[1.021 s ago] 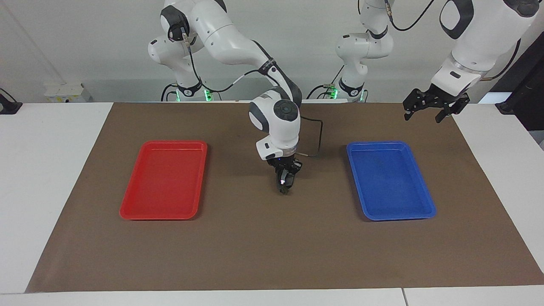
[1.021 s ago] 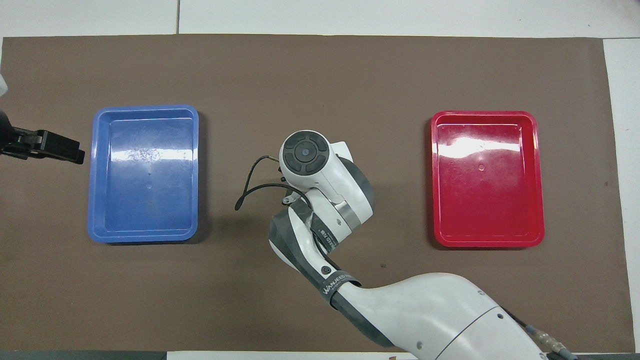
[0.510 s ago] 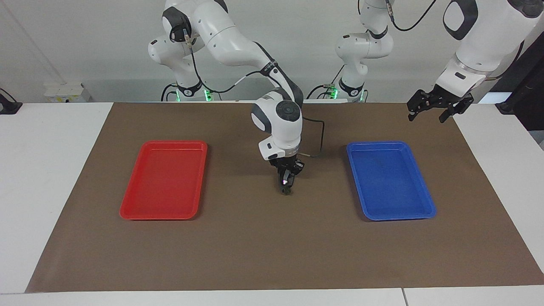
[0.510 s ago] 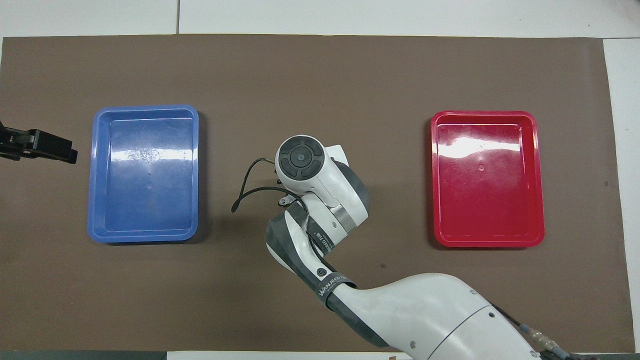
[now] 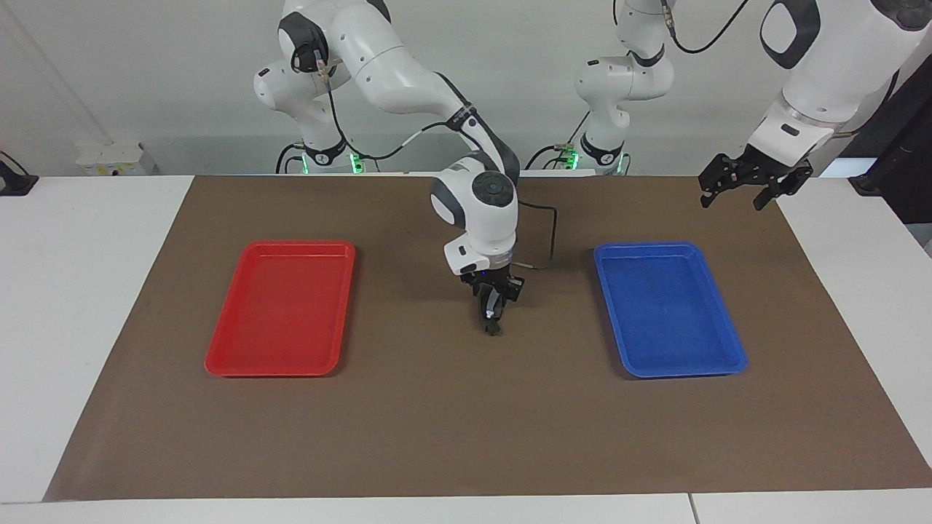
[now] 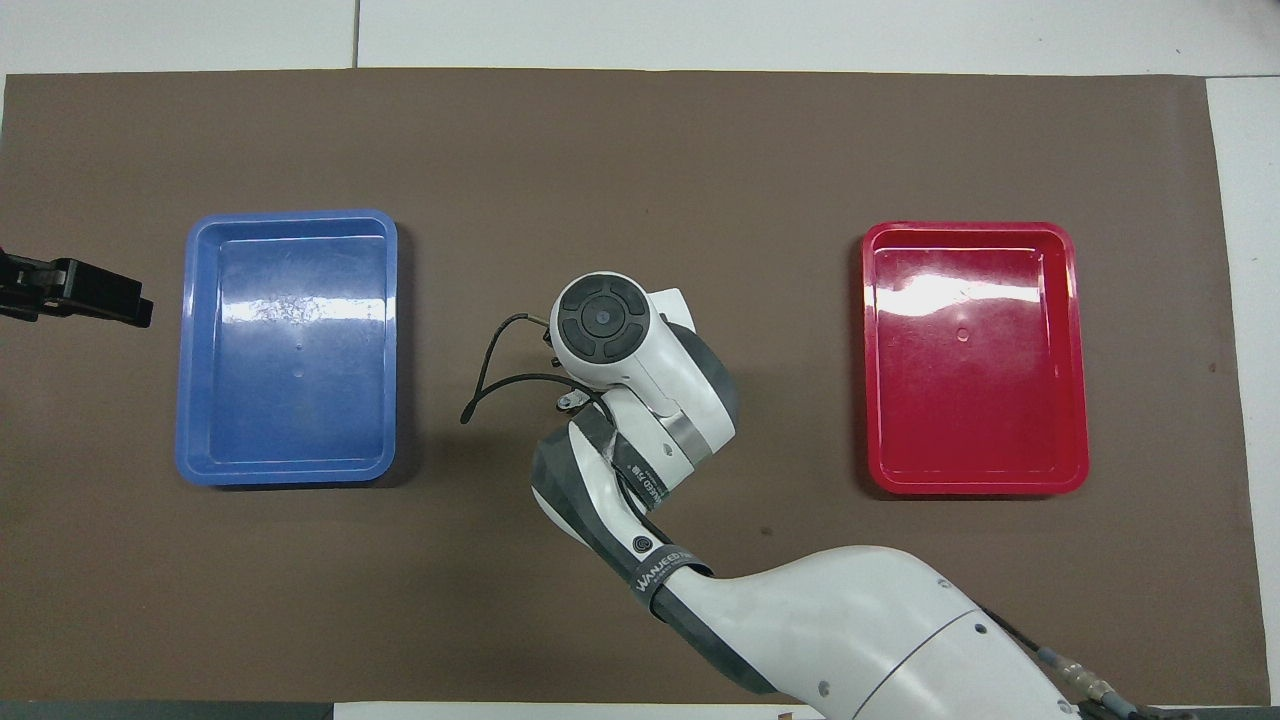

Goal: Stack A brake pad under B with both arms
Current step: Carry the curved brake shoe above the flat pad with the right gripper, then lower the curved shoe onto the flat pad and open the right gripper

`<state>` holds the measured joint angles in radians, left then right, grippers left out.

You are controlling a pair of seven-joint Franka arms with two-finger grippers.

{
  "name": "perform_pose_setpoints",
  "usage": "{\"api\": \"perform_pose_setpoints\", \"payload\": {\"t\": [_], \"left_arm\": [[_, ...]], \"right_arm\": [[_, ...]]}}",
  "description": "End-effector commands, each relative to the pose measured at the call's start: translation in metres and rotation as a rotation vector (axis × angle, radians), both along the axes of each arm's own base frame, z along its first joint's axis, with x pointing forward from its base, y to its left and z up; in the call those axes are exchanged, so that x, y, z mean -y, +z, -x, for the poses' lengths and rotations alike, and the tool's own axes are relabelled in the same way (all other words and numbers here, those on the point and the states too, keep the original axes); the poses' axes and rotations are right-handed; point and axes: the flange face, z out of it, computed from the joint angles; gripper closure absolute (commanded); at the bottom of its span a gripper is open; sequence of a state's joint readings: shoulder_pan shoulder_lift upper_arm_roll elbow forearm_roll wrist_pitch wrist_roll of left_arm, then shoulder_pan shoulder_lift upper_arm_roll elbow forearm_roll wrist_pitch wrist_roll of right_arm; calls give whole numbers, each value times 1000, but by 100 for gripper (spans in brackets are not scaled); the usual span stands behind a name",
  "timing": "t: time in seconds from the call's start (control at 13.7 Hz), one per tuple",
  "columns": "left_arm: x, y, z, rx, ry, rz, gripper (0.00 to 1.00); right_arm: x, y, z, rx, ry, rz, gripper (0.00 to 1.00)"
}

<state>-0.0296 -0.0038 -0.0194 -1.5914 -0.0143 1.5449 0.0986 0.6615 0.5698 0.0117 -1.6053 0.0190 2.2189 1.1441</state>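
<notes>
Between red tray (image 5: 280,309) and blue tray (image 5: 668,309), right gripper (image 5: 494,324), grip unclear, meets a dark piece (image 5: 494,330); left gripper (image 5: 744,191) spread.

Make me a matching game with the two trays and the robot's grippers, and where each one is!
1 red tray
2 blue tray
3 right gripper
4 left gripper

a over the mat's edge, beside the blue tray
b over the mat, between both trays
c toward the right arm's end
d toward the left arm's end

Pairs: 1-c, 2-d, 3-b, 4-a
</notes>
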Motion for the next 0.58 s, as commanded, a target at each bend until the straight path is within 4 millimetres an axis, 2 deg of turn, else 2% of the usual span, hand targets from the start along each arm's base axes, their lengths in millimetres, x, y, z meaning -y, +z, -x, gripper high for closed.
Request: {"api": "perform_pose_setpoints", "payload": {"t": [0.0,0.15,0.22,0.44,0.51], "left_arm": [[-5,1,7,10,15,-15,1],[-4,1,7,10,14,-15,1],[-4,1,7,10,14,-15,1],[-4,1,7,10,14,-15,1],[-4,1,7,10,14,-15,1]], "right_arm": [[4,21,3,-4,-3,2,0],[21,50,-2,-2,9,18,0],[37,65,-11,16,22,22,0],[114,112,-37,78,69,59,0],[145,132,-44,83,91,69,0]]}}
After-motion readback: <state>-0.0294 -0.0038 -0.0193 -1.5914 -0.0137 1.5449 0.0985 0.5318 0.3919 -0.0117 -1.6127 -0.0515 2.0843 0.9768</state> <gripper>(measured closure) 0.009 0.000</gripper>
